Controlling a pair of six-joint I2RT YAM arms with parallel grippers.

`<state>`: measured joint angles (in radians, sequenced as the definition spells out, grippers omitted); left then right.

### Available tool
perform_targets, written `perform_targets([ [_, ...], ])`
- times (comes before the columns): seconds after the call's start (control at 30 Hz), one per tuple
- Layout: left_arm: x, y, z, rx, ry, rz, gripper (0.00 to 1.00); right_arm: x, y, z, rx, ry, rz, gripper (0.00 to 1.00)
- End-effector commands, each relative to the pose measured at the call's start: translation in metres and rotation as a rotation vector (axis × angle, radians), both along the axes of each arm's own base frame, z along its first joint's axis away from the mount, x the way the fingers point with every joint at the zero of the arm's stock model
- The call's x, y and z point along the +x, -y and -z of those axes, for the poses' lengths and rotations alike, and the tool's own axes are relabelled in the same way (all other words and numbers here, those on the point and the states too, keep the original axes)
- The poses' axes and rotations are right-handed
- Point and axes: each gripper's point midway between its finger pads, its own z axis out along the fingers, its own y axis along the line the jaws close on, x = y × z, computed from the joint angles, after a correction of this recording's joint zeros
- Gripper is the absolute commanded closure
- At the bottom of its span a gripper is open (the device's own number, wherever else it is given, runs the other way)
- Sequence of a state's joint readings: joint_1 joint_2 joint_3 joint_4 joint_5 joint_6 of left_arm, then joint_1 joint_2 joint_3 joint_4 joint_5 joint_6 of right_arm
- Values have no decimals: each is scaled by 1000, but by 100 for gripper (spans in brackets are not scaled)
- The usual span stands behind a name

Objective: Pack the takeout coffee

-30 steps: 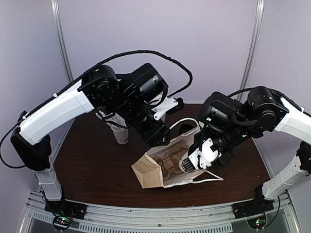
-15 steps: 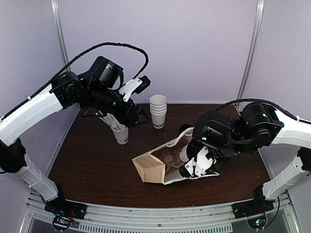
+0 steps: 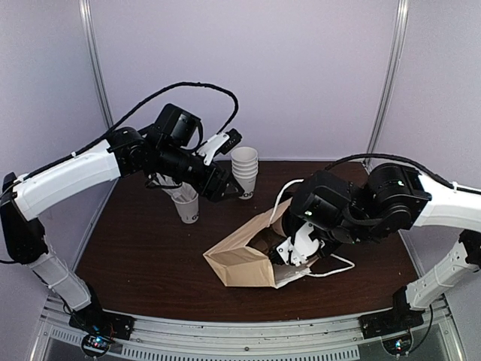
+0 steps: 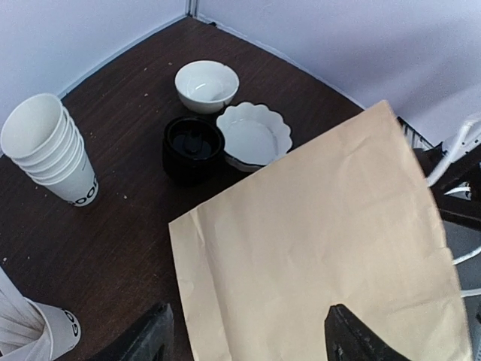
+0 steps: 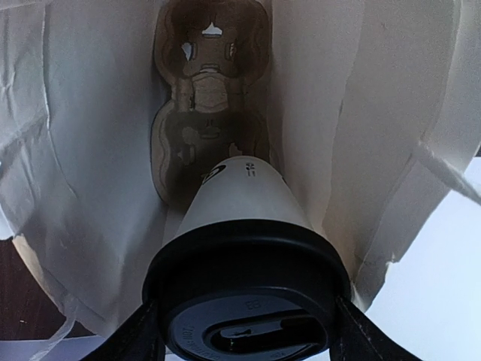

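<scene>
Dark brown tabletop (image 3: 143,256). A brown paper bag (image 3: 240,259) lies on its side at centre. Standing behind it are a nested cup stack (image 4: 52,150), a straw-filled cup (image 3: 188,207), a black round container (image 4: 193,147), a white bowl (image 4: 207,84) and a scalloped white dish (image 4: 254,135).

The bag (image 3: 239,262) is creased brown kraft paper, matt outside. Its inside is crumpled white paper. Deep inside lies a carrier (image 5: 207,98) of rough, moulded brown pulp. The cup (image 5: 240,199) is smooth matt white paper, and its lid (image 5: 248,301) is black plastic with a dull sheen. The table (image 4: 113,248) looks like dark wood grain, smooth and low-gloss. At the far side, the stack of cups (image 4: 52,154) is matt white paper. The black bowl (image 4: 193,147) and white bowls (image 4: 207,84) look glossy.
</scene>
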<state>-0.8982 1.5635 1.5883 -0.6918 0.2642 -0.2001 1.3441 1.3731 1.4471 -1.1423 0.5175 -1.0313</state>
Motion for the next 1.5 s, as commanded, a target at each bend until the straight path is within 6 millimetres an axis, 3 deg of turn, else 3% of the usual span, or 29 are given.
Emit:
perform_targets([
  [0.0,38,-6,45,-11,-92,-58,27,12,-6,-1,8,12,24,44],
  [0.17,69,-2,90,18,-186,-62,28,15,-5,18,-45,-24,30,44],
  [0.3,79,15,110,13,-218,-24,28,24,-8,21,-52,-58,72,44],
  [0.6,100,32,153,49,-260,-6,28,38,-9,41,-105,-120,124,44],
  [0.83,93,31,134,14,-252,14,28,28,-7,47,-127,-184,104,45],
  [1.2,73,13,49,-141,-81,27,28,26,-16,23,-85,-105,63,45],
  [1.3,71,9,50,-113,-80,22,27,21,-23,10,-40,-99,51,45],
  [1.47,72,9,82,-41,-129,30,27,13,-24,5,-37,-110,43,44],
])
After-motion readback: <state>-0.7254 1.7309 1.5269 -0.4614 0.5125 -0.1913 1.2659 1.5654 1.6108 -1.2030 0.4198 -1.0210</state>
